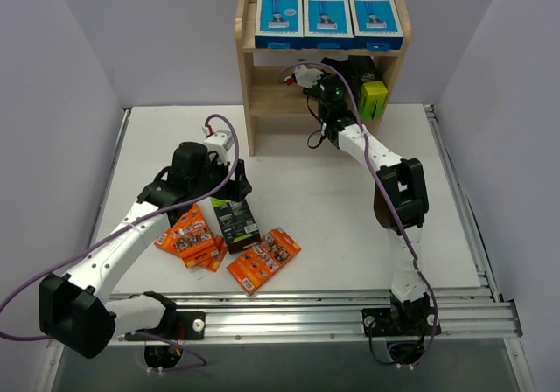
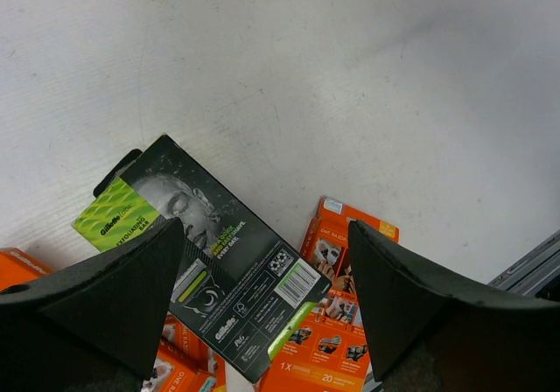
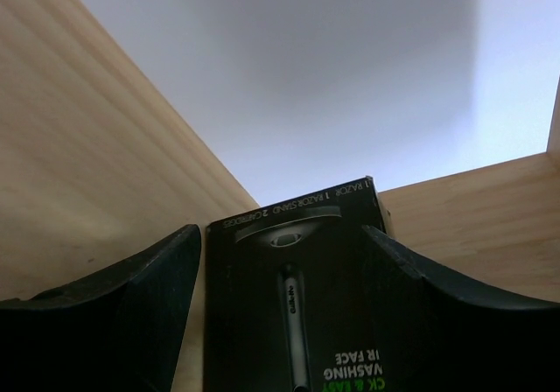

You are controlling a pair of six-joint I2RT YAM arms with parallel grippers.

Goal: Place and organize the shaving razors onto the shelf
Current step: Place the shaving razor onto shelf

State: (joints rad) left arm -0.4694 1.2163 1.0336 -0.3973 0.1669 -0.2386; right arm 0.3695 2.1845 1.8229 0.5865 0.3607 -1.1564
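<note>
Right gripper [image 3: 280, 234] was seen reached into the shelf [image 1: 248, 68], in the space under the top tier. One black-and-lime box [image 3: 289, 313] was found between its fingers [image 3: 131, 313], both finger faces set against the box sides, so the box was clasped. From above, this shelved box was seen at the right end of the middle tier, just beside the right side panel, lime face shown outward. In the right wrist view its printing was read upside down, with wood at both sides.

Three blue-and-white boxes [image 1: 327, 17] were lined up side by side on the top tier, lying flat, faces up, touching or nearly so.

Left gripper [image 2: 264, 227] was held above the table [image 1: 332, 191], released, jaws spread wide, nothing grasped. A second black-and-lime box, the loose box [image 1: 234, 221], was seen lying flat on the table under that gripper, set at an angle, one corner between the fingertips in the left wrist view. No contact between fingers and the loose box could be confirmed.

Several orange packs [image 1: 186, 234] were scattered flat around the loose box: some on its left, partly overlapped, and one [image 1: 263, 259] on its right, near the table's front edge. All of these were well apart from the shelf.
</note>
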